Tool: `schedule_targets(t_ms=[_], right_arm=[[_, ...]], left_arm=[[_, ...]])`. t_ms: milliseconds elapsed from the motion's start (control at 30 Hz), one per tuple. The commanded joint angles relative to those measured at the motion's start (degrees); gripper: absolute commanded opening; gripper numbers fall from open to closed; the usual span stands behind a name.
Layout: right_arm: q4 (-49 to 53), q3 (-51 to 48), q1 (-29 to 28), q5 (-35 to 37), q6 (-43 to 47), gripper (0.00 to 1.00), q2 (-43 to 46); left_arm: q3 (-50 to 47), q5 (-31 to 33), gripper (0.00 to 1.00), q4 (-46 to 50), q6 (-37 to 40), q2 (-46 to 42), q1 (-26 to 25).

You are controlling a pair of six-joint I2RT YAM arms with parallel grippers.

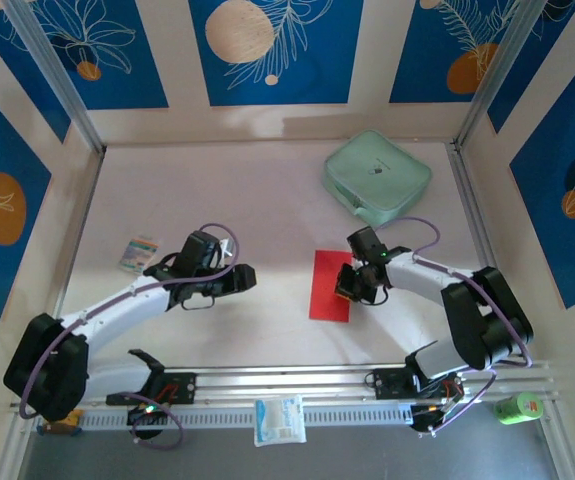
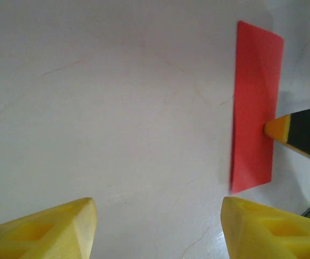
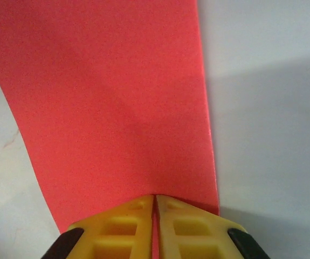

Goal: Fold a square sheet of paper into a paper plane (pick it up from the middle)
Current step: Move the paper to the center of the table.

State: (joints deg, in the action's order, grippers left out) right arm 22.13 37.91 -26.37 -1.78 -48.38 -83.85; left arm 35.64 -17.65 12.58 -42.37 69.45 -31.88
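1. At the table's (image 1: pixel 267 210) centre lies the red sheet of paper (image 1: pixel 330 286), a narrow rectangle with its long edges running near to far.
2. The right gripper (image 1: pixel 352 285) is closed, with its tips on the sheet just inside the right long edge.
3. The left gripper (image 1: pixel 245 277), fingers apart, stands left of the sheet over bare tabletop.
4. The mint-green case (image 1: pixel 377 178) sits well behind.

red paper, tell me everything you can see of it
The red paper is a thin, plain, matte bright-red sheet, showing as a rectangle longer than wide. It lies near the middle of the table, mostly flat, with faint soft creasing. The right gripper is shut, with its tips on the sheet just inside the middle of the long edge facing its arm; that side casts a shadow, so it may be slightly raised. The left gripper is open and apart from it.
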Motion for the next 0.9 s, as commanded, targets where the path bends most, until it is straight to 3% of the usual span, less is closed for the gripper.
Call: schedule_targets(t_ms=[0, 367, 667, 867], right_arm=[[-0.91, 0.78, -3.20, -3.73, -0.36, 0.12, -2.74], [-6.18, 9.53, -16.34, -4.18, -8.88, 0.11, -13.56], [-6.93, 10.31, -16.67, -5.15, -10.07, 0.10, -15.24], [-8.51, 9.02, -15.99, -6.46, -10.59, 0.10, -15.07]], left_arm=[[0.50, -2.30, 0.62, -1.78, -1.49, 1.46, 0.53], [0.47, -8.24, 0.50, -5.44, -5.16, 8.48, 0.50], [1.80, -9.36, 0.48, -3.86, -7.60, 14.55, -0.08], [1.36, -12.12, 0.41, -8.65, -9.04, 17.92, -0.99]])
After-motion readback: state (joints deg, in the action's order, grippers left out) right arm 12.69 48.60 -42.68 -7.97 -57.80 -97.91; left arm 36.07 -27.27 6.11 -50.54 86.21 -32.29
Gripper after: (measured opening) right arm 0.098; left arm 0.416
